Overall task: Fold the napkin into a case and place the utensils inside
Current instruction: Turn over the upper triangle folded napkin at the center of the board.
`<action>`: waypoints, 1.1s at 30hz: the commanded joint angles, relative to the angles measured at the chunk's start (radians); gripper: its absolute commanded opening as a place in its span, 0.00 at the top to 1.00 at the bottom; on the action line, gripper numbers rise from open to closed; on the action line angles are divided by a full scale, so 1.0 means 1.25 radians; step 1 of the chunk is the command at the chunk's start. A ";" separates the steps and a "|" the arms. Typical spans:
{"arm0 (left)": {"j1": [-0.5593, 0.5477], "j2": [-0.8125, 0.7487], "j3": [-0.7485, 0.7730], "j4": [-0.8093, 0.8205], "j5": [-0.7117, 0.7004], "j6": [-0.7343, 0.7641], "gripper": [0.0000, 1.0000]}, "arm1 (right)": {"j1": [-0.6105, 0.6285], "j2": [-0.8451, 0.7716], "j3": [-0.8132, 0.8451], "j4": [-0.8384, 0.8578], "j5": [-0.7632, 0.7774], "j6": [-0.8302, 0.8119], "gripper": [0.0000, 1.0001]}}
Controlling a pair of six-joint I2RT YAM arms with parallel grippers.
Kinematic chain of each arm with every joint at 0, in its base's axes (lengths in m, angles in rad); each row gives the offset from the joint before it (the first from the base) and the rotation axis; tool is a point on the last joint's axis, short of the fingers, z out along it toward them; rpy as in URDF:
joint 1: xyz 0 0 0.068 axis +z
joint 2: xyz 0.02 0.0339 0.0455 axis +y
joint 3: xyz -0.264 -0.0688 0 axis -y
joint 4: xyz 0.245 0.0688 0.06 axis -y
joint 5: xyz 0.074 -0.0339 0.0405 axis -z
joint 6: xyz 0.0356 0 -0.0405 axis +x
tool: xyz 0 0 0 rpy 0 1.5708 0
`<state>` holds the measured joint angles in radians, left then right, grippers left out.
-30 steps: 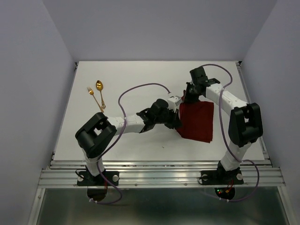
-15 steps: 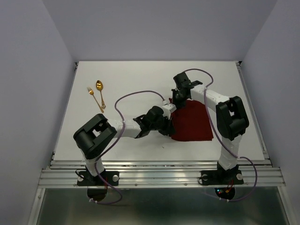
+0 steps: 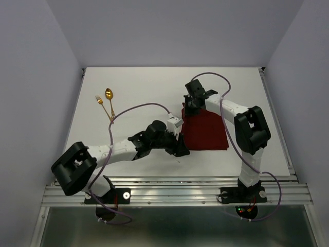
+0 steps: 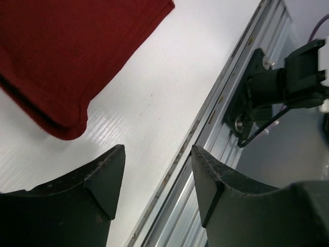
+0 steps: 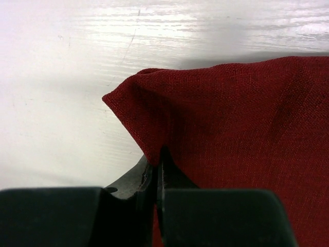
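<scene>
The dark red napkin [image 3: 205, 133] lies folded on the white table, right of centre. My right gripper [image 3: 189, 106] is shut on its far-left corner; in the right wrist view the jaws [image 5: 158, 167] pinch a raised peak of the napkin [image 5: 231, 128]. My left gripper [image 3: 181, 150] stands open just off the near-left corner, nothing between its fingers [image 4: 105, 175]. In the left wrist view that rounded napkin corner [image 4: 67, 56] is still raised, apart from the gripper [image 4: 157, 175]. The gold spoon [image 3: 108, 93] and gold fork [image 3: 99, 100] lie side by side at the far left, away from both arms.
The table's near edge and its metal rail [image 3: 175, 181] run just below the left gripper. The right arm's base [image 4: 267, 87] shows past that edge in the left wrist view. A purple cable [image 3: 139, 107] loops over the left arm.
Left gripper has opened, let go of the napkin's near-left corner and drawn back toward the near edge. Right gripper has moved left with its corner, and the napkin has shifted left.
</scene>
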<state>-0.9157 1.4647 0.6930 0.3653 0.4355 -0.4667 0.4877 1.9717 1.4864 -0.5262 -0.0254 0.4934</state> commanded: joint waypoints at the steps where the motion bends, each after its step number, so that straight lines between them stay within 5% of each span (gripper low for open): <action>1: 0.045 -0.144 -0.056 0.001 -0.027 -0.056 0.37 | 0.023 0.002 0.015 0.041 0.017 -0.002 0.99; 11: 0.185 -0.271 -0.092 -0.087 -0.160 -0.116 0.41 | 0.066 0.022 0.043 -0.024 0.100 0.002 0.99; 14: 0.209 -0.276 -0.098 -0.125 -0.257 -0.163 0.41 | 0.083 0.031 0.050 -0.037 0.117 0.009 0.99; 20: 0.250 -0.227 -0.116 -0.157 -0.278 -0.216 0.42 | 0.112 0.056 0.072 -0.043 0.127 0.031 0.99; 25: 0.259 -0.214 -0.126 -0.150 -0.272 -0.233 0.42 | 0.162 0.048 0.105 -0.022 0.078 0.035 0.55; 33: 0.282 -0.245 -0.153 -0.114 -0.261 -0.263 0.39 | 0.169 -0.037 0.041 0.039 -0.007 0.042 0.49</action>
<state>-0.5816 1.1988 0.5289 0.1677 0.1108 -0.7654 0.7044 2.0232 1.5543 -0.5331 0.0048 0.5327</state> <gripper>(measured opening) 0.607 0.514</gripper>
